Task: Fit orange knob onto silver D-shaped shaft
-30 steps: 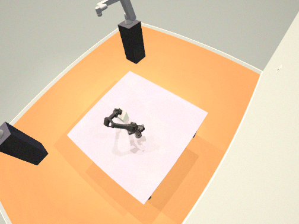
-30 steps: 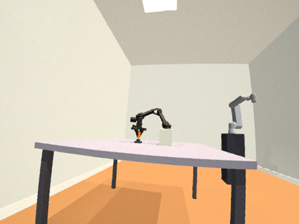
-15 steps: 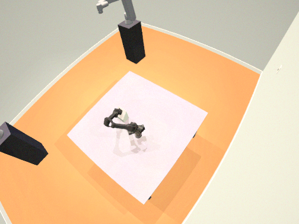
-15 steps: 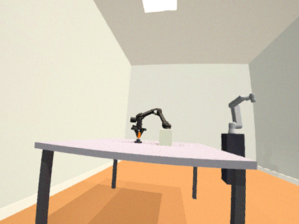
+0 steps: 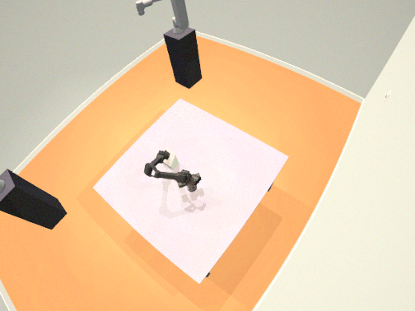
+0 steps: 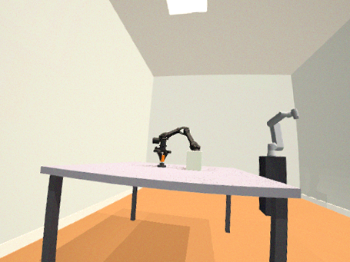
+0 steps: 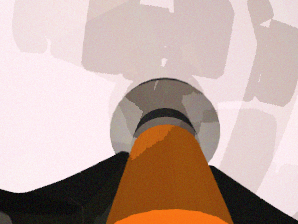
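Note:
The orange knob [image 6: 162,158] [image 7: 170,175] is upright between the fingers of my gripper [image 6: 163,160] [image 7: 165,167], which is shut on it. The round pedestal [image 6: 161,165] [image 7: 165,95] is a grey disc in the wrist view, directly below the knob's lower end, and looks dark in the exterior view. A dark arc and a grey band show just beyond the knob's lower edge. The silver shaft and its flat side are hidden by the knob, and so is the knob's hole. I cannot tell whether the knob touches the shaft. In the top view the arm hides knob and pedestal.
The pale table [image 5: 222,160] [image 6: 119,171] bears the pedestal and a pale block [image 5: 170,160] [image 6: 193,161] under the arm's base. The arm's shadow falls around the pedestal. A grey arm [image 5: 179,14] [image 6: 277,131] stands on a black column [image 5: 184,58] [image 6: 273,170] beyond the table.

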